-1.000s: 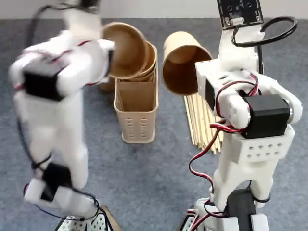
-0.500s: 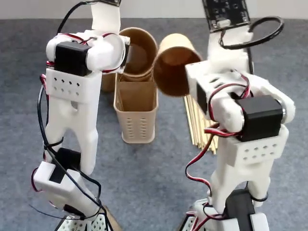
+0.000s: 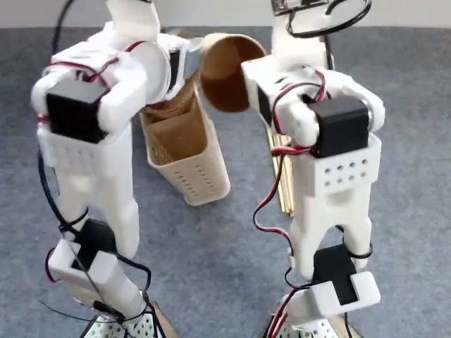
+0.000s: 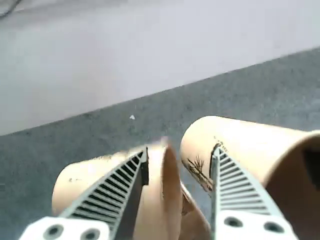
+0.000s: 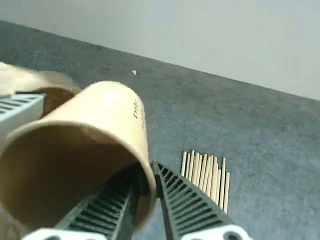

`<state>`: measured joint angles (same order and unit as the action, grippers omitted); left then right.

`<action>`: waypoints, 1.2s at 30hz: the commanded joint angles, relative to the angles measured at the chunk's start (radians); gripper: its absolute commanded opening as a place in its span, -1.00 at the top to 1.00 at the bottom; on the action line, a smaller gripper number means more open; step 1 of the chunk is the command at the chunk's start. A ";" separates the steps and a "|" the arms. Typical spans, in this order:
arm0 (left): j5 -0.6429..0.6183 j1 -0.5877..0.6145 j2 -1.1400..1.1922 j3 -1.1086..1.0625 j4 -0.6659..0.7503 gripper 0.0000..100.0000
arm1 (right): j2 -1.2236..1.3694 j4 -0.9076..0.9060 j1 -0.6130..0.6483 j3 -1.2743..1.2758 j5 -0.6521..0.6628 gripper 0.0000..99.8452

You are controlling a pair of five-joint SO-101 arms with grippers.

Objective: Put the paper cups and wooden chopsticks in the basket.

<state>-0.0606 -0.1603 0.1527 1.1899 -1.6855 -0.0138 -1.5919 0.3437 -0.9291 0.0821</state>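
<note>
A beige slotted basket [image 3: 190, 169] leans tilted on the grey mat, with stacked paper cups [image 3: 169, 105] in its mouth. My left gripper [image 3: 184, 60] is at those cups. In the left wrist view its fingers [image 4: 125, 190] stand apart, open, with the rim of the stacked cup [image 4: 165, 170] between them. My right gripper [image 5: 145, 172] is shut on the wall of another paper cup [image 5: 85, 135], held on its side in the air just beside the basket's top [image 3: 224, 74]. Wooden chopsticks [image 3: 280, 176] lie in a bundle on the mat beside the right arm [image 5: 207, 175].
Grey carpet-like mat [image 3: 232, 246] covers the table, with a pale wall [image 5: 200, 30] beyond its far edge. Both arm bases stand at the near edge. The two grippers are very close together above the basket.
The basket has tipped over at an angle, its bottom swung out toward the near right. The right gripper has carried its cup left, up against the left gripper. The left arm has shifted.
</note>
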 commanded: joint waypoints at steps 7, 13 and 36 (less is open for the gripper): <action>0.002 0.061 0.001 -0.131 0.011 0.56 | -0.001 0.007 0.010 -0.053 -0.012 0.99; 0.002 0.087 -0.008 -0.145 0.032 0.56 | 0.001 -0.016 0.016 -0.051 -0.012 0.99; 0.002 0.504 -0.001 -0.151 0.015 0.55 | 0.343 0.039 0.104 -0.064 -0.012 0.43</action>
<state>-0.0591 0.2908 0.1588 1.0395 -1.6732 0.3345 -1.5689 0.4358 -0.9751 0.0775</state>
